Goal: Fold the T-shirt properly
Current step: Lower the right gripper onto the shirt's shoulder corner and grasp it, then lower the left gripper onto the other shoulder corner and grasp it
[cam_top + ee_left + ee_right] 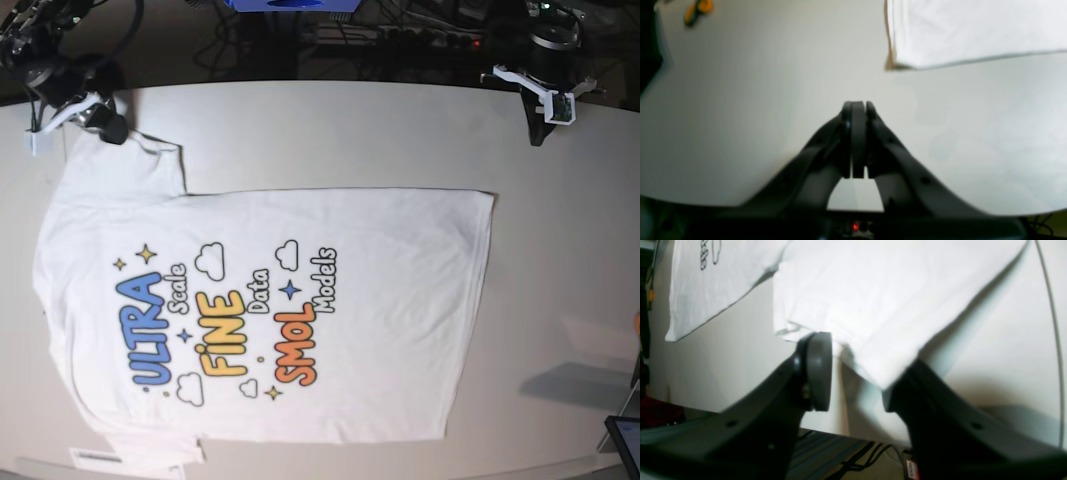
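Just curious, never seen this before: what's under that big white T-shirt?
The T-shirt lies spread on a pale table, which shows all around it. Whether anything else lies under the cloth cannot be seen, since the cloth covers it.

L gripper (858, 140) shut; R gripper (857, 373) jaws apart.

The T-shirt (300, 300) carries a colourful print across its front. "ULTRA" stands in blue capitals, with "Scale" small and white beside it. "FINE" follows in yellow, next to a small white "Data". "SMOL" is in orange, with a small white "Models" beside it. A white label (97, 457) at the lower edge is too small to read.
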Robot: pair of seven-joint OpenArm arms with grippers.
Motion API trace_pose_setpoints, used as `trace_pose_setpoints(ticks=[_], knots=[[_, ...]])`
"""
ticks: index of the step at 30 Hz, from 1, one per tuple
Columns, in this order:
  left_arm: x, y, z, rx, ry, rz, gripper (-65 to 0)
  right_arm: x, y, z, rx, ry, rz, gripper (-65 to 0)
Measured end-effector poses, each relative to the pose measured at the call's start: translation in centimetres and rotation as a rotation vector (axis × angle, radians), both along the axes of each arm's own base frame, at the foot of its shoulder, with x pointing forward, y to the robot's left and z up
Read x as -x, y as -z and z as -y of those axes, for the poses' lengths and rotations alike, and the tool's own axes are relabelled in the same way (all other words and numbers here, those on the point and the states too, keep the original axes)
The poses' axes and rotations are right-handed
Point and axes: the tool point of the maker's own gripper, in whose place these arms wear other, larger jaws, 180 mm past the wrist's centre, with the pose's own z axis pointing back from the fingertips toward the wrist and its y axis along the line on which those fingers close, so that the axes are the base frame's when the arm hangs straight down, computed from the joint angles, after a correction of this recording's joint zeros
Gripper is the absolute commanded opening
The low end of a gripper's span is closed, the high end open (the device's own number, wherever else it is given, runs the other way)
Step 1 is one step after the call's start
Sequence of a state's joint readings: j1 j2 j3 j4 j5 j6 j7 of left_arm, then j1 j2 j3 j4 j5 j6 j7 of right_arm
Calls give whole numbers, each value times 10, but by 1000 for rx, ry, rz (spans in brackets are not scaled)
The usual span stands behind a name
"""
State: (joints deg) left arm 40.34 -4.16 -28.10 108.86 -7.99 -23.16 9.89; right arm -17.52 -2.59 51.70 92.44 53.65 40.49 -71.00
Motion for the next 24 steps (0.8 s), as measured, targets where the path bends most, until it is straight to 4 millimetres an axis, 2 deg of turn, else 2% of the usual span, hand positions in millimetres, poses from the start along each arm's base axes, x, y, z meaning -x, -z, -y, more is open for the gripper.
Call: trace_pose_setpoints(ticks=[3, 6, 11, 14, 16, 20, 22, 24], knots=[[-2, 7, -4, 8, -15, -9, -650, 2, 2, 0, 3, -3, -11, -521], [4, 16, -7, 10, -31, -60, -650, 3, 5, 0, 5, -6, -33, -650], [-15, 10, -7, 15, -34, -26, -650, 3, 5, -2, 0, -6, -33, -649], [-17, 15, -10, 17, -53, -64, -650, 3, 5, -2, 0, -6, -33, -649], [-23, 16, -11, 21, -64, -73, -601, 3, 5, -2, 0, -5, -33, -649], [-38, 16, -9, 92, -97, -75, -366, 3, 5, -2, -1, -6, -34, -649], [-38, 12, -10, 206, -136, -46, -316, 3, 5, -2, -1, -7, -34, -649], [-35, 4, -23, 308, -205, -15, -307, 3, 5, -2, -1, -9, -34, -649]])
